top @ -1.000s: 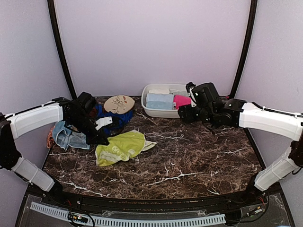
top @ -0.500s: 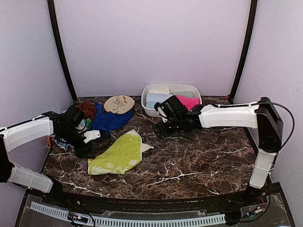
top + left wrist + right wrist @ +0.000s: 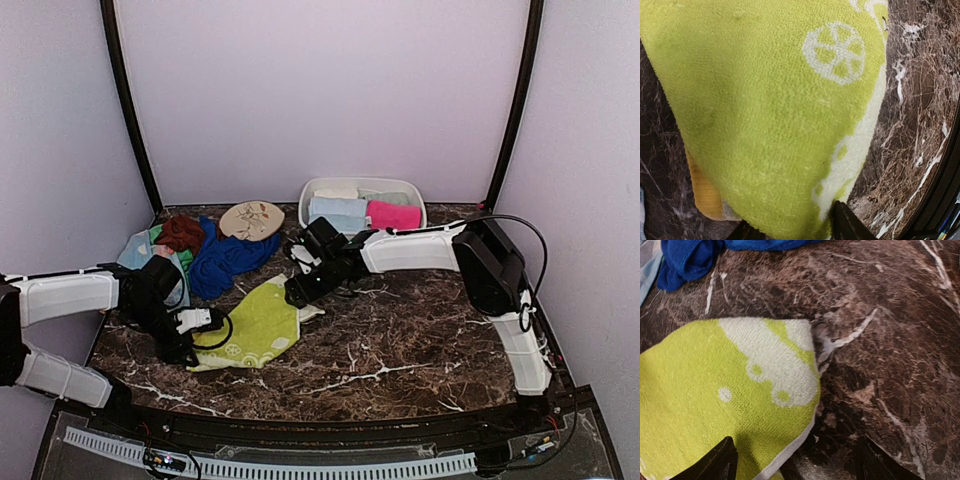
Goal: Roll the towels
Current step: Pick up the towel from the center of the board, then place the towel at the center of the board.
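one towel in play: the yellow-green towel (image 3: 255, 322) lies open and mostly flat on the marble table (image 3: 420, 340), near-left of centre, set diagonal to the arms. left gripper (image 3: 203, 322) sits low at its left edge. in the wrist view its jaws stand apart with the towel's hem between them, not pinched as far as i can see. right gripper (image 3: 298, 292) is at the far right corner, jaws wide apart, straddling the pale-patched tip, holding nothing. rolling not started on this one, my read.

other towels: several rolls sit in the white basin (image 3: 305, 198) at the far side, pink roll (image 3: 393, 215) and pale blue roll (image 3: 337, 210) clearest. loose heap at far left, blue towel (image 3: 225, 260) and brown towel (image 3: 182, 232) showing, just past the green one's far edge. oval patterned disc (image 3: 252, 220) sits behind the heap.

risks:
- right jaws cover only the tip of the corner. closing there may catch just the border, which slips out on the first pull.
- towel is skewed, so rolling from one corner likely gives a cone, not a tube.
- left jaws are low on the marble. closing may scrape stone or bunch two layers.
- blue towel is near. a sweep toward far-left could drag it in.
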`<state>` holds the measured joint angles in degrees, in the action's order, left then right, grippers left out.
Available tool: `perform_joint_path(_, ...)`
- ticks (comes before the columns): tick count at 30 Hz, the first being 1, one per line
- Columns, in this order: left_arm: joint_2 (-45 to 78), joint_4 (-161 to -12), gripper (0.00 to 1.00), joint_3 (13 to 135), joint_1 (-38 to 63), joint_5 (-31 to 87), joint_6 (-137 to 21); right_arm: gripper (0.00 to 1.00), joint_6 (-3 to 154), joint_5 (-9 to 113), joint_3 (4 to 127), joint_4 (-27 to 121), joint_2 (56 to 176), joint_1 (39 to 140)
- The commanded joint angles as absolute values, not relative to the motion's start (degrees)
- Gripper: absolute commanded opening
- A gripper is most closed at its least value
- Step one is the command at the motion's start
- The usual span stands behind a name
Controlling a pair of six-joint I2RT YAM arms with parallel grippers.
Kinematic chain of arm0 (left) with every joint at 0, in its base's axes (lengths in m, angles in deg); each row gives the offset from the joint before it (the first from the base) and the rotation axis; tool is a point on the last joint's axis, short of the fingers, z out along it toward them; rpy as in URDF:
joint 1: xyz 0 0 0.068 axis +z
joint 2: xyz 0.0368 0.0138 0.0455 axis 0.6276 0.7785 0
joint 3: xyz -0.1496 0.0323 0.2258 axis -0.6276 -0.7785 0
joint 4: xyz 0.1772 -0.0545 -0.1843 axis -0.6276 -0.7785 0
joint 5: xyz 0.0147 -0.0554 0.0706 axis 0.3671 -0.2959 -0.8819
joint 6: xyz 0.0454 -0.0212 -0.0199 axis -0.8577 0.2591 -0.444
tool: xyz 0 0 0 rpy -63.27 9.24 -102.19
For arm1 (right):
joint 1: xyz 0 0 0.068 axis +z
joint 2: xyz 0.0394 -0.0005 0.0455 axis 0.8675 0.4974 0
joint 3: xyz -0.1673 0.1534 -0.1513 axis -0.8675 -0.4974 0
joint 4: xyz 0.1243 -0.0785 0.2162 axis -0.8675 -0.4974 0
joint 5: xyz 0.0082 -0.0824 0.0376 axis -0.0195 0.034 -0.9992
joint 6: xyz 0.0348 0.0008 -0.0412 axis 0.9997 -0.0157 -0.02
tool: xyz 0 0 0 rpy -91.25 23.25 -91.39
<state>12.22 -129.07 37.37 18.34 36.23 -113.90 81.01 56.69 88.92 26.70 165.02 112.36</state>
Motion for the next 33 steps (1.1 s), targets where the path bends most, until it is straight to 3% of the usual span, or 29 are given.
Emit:
perform_joint_path(1, 11.9, -124.79, 0.4, 35.72, 18.06, 37.07, -113.31, 0.72, 85.42, 49.87, 89.46, 29.99, 166.12, 112.2)
perform_joint_path(3, 12.55, -123.89, 0.27, 36.5, 18.05, 37.81, -112.42, 0.53, 86.52, 49.26, 88.74, 31.12, 165.63, 112.14)
perform_joint_path(6, 13.48, -123.49, 0.06, 38.55, 18.05, 38.57, -111.06, 0.17, 87.64, 49.56, 87.06, 32.67, 163.33, 112.03)
perform_joint_path(7, 13.78, -123.72, 0.01, 39.53, 18.05, 39.02, -110.61, 0.11, 87.99, 49.64, 86.35, 33.37, 162.19, 111.91)
perform_joint_path(15, 14.59, -126.27, 0.0, 46.16, 18.06, 39.59, -109.18, 0.0, 89.11, 51.74, 79.43, 36.14, 151.99, 111.35)
perform_joint_path(28, 18.39, -133.43, 0.01, 64.45, 15.71, 43.91, -105.85, 0.0, 94.51, 66.92, 56.99, 33.57, 117.09, 114.42)
perform_joint_path(31, 18.75, -127.62, 0.3, 61.92, 14.96, 37.63, -104.95, 0.0, 96.89, 69.09, 56.98, 30.72, 112.22, 116.25)
perform_joint_path(33, 19.12, -124.6, 0.41, 59.92, 14.4, 34.27, -105.78, 0.0, 99.35, 70.73, 57.93, 27.71, 111.82, 116.51)
